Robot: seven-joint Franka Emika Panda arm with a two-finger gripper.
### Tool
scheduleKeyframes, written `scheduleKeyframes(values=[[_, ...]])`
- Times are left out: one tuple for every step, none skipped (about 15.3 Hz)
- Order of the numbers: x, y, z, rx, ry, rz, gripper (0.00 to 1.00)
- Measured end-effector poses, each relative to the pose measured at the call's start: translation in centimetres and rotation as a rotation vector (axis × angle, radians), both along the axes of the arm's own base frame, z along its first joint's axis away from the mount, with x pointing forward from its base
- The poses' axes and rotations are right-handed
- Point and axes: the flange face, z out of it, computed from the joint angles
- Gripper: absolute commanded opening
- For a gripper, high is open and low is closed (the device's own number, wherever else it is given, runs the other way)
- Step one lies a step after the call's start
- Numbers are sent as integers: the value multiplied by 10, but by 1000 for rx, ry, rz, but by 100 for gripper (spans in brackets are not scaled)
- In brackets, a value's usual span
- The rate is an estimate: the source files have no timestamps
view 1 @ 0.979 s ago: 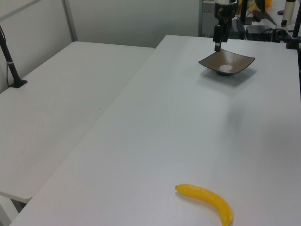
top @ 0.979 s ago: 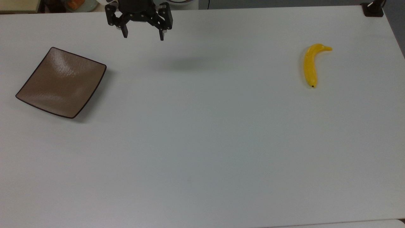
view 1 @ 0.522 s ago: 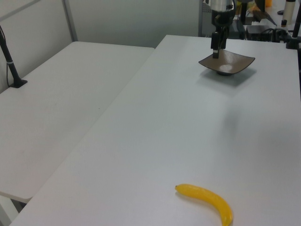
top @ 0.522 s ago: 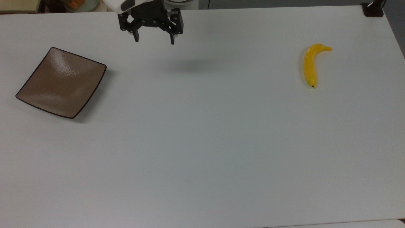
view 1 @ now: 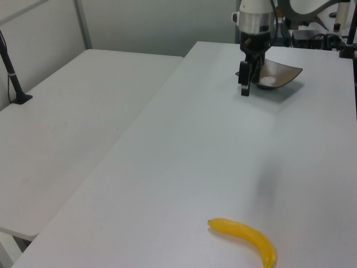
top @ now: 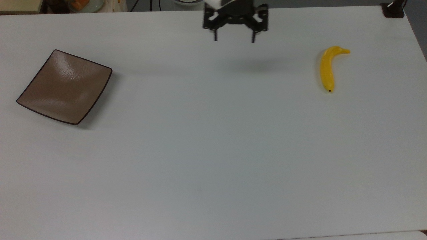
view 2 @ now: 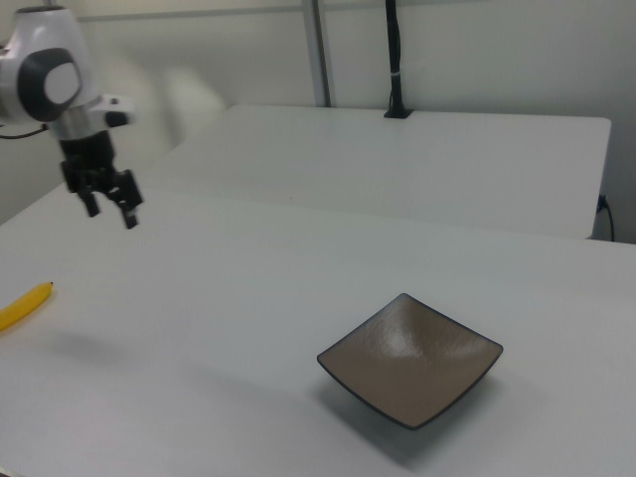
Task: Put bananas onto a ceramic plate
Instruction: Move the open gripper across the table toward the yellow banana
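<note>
banana's (top: 327, 68) dark tip, top view

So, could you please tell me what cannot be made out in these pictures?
- Yellow curved banana: the right view's left edge cuts it off.
- Square brown ceramic plate: in the left view the gripper covers part of its left side.
- Black clamp: cropped by the top view's upper edge.

No readable text, labels, brands or numbers anywhere I can see, neither on my arm, the table, the plate nor the banana.
</note>
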Motion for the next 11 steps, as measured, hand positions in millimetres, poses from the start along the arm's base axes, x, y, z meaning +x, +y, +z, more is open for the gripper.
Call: scheduleKeyframes(values=[[-7, 23, -3, 6, 0, 7, 100], [-17, 58, -8, 22, -13, 10, 100], [-25, 79, -12, 31, -15, 9, 100], [-32, 99, -17, 38, -11, 6, 100], [-40, 116, -23, 41, -1, 8, 100], [-48, 136, -32, 50, 6, 9, 100], [-51, 156, -40, 79, -11, 0, 100], [-55, 175, -50, 107, -22, -22, 100], [-59, 192, -65, 124, -14, -52, 100], [-60, 202, -79, 130, 0, -74, 100], [-62, 210, -93, 130, 20, -91, 100]])
